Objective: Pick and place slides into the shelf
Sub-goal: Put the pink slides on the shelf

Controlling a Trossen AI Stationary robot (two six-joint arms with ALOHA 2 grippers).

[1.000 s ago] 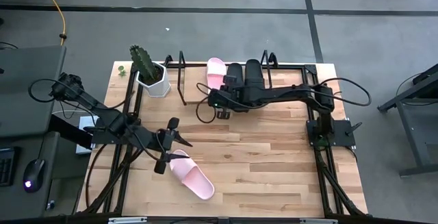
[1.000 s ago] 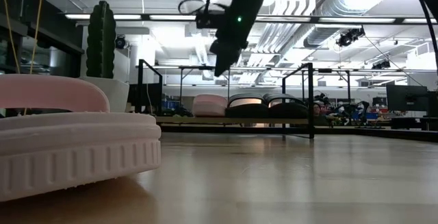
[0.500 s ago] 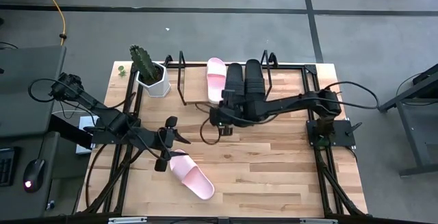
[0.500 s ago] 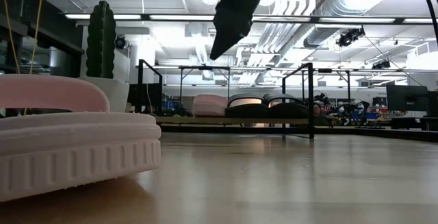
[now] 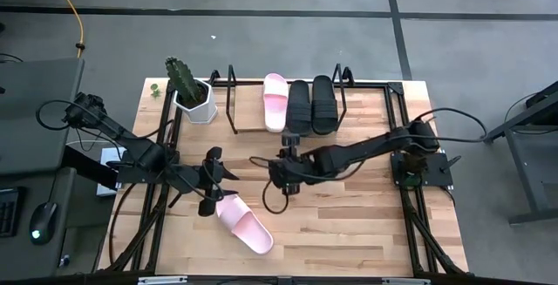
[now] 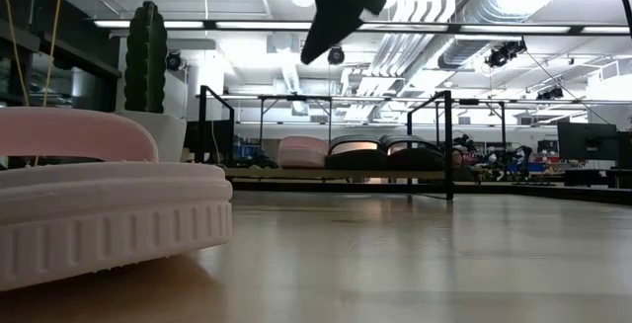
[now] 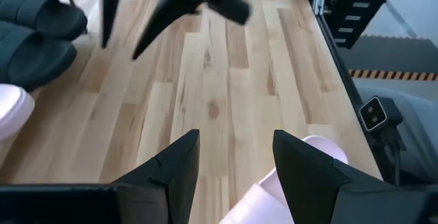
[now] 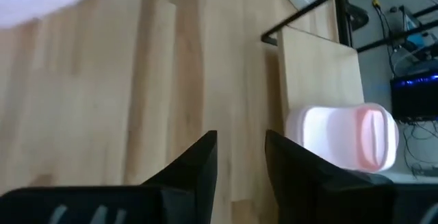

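One pale pink slide (image 5: 244,222) lies flat on its sole on the table's near left part, large in the low view (image 6: 99,204). The shelf (image 5: 232,106) at the far edge holds a second pink slide (image 5: 275,102) and two black slides (image 5: 311,106), side by side on its board. My left gripper (image 5: 211,180) hovers open well above the loose pink slide's heel end (image 7: 321,148), touching nothing. My right gripper (image 5: 283,170) hangs open over the table's middle, away from the shelf, with nothing between its fingers (image 8: 239,148).
A white pot with a cactus (image 5: 192,98) stands left of the shelf at the far left corner. Bare wooden table (image 5: 349,215) spreads over the near right half. Black frame rails (image 5: 410,206) run along the table's sides. Cables trail from both arms.
My right gripper has drawn back from the shelf toward the near edge, out over the table's middle, leaving the black slides on the shelf. My left gripper has sunk a little above the loose pink slide. That slide has stayed put.
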